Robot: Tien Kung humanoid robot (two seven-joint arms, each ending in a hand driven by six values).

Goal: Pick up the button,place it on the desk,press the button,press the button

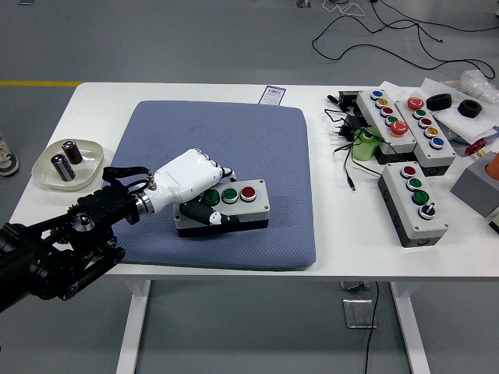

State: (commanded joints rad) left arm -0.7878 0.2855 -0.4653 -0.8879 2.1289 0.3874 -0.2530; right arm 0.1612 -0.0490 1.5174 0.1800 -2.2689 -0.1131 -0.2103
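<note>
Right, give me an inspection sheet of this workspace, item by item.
Surface: white table, blue mat on it.
Job's things: grey button box with two green and one red button, on the mat.
Clutter: three more button boxes at right; dish with batteries at left; green bottle; black rings.
Grippers: left hand grasps the button box; right hand not seen.
Cables: black leads near the boxes, more on the floor.
Surroundings: grey floor; a person's shoe at far left.
</note>
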